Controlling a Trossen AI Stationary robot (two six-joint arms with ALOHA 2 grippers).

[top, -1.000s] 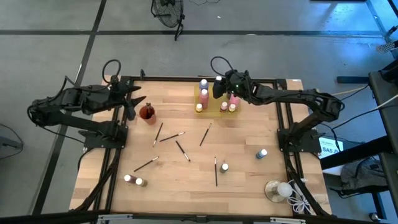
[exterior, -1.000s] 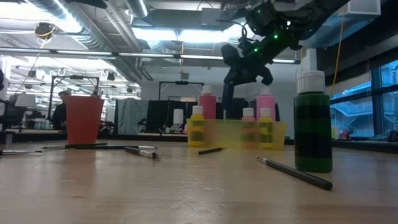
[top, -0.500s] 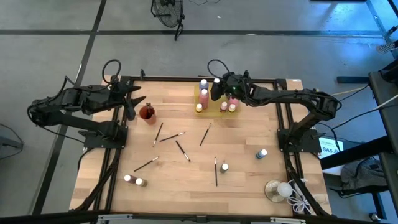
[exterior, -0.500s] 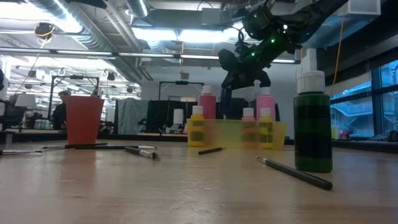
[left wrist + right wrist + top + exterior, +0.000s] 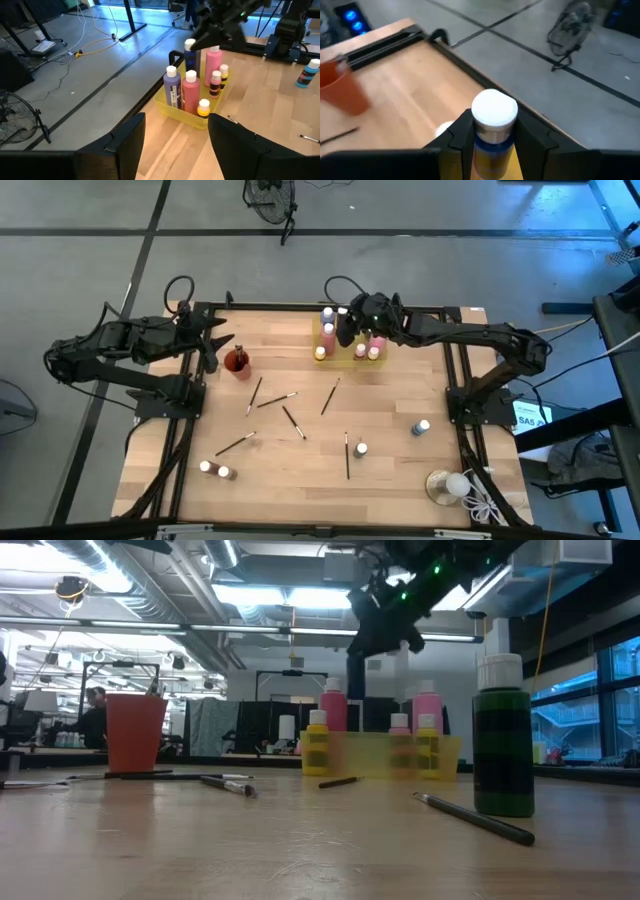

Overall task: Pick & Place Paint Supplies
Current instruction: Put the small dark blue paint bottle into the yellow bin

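Note:
A yellow tray (image 5: 345,340) at the table's far edge holds several white-capped bottles (image 5: 190,90), pink, purple and yellow. My right gripper (image 5: 349,321) hangs over the tray's far side, shut on a blue bottle (image 5: 190,54). Loose paintbrushes (image 5: 293,421) and small bottles (image 5: 360,449) lie on the wood. My left gripper (image 5: 215,345) waits open at the table's left far side beside a red cup (image 5: 237,361). In the low view a dark green bottle (image 5: 503,735) stands close to the camera. My right gripper pinches the blue bottle between its two fingers (image 5: 462,132), one on each side of the body just below the white cap (image 5: 493,110). It comes slanting down from the table's right. The bottle stands upright; the tray's other bottles hide its base.
A clear round dish with a white ball and cord (image 5: 448,485) sits at the near right corner. A blue-labelled bottle (image 5: 421,426) stands toward the right edge, two small bottles (image 5: 214,470) at the near left. Bare wood lies between the brushes and the near edge.
My right gripper, still shut on the bottle, has risen and shifted a little toward the table's left over the tray. The left arm has kept still.

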